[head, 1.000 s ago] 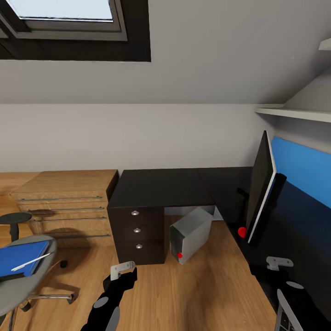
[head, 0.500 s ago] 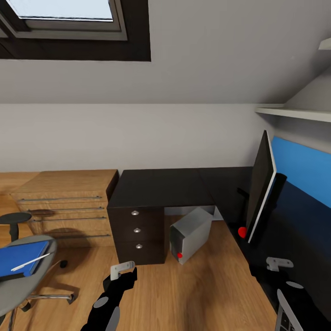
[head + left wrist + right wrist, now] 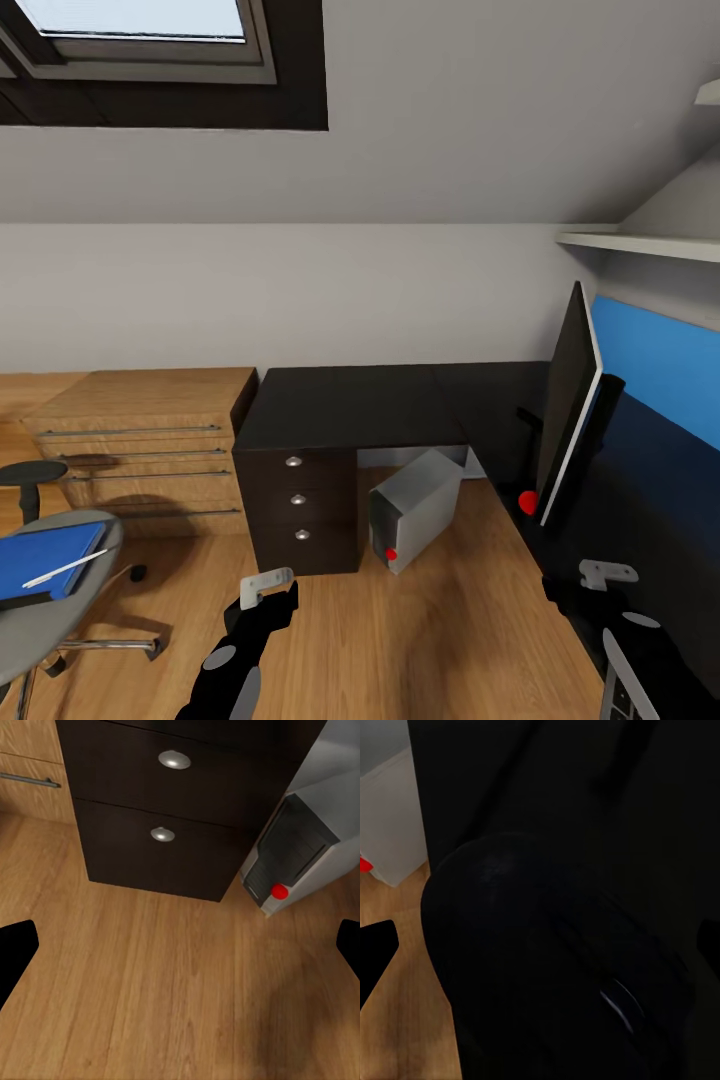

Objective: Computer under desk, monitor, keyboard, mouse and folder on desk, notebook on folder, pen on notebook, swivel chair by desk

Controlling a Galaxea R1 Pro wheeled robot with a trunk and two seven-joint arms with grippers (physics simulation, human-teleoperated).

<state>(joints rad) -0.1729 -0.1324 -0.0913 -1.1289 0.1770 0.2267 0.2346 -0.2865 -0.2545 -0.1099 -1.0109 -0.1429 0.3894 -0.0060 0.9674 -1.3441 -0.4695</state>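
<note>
No readable text, labels or numbers anywhere.

The computer (image 3: 413, 508) shows a plain grey case with a red round button and no lettering; the monitor (image 3: 568, 405) stands edge-on, the blue panel behind it with no words to make out; the folder (image 3: 45, 560) on the swivel chair (image 3: 60, 600) is plain blue with no title; the desk (image 3: 350, 405) drawers carry bare round knobs; the keyboard (image 3: 622, 690) corner is too small to read any key legends.
</note>
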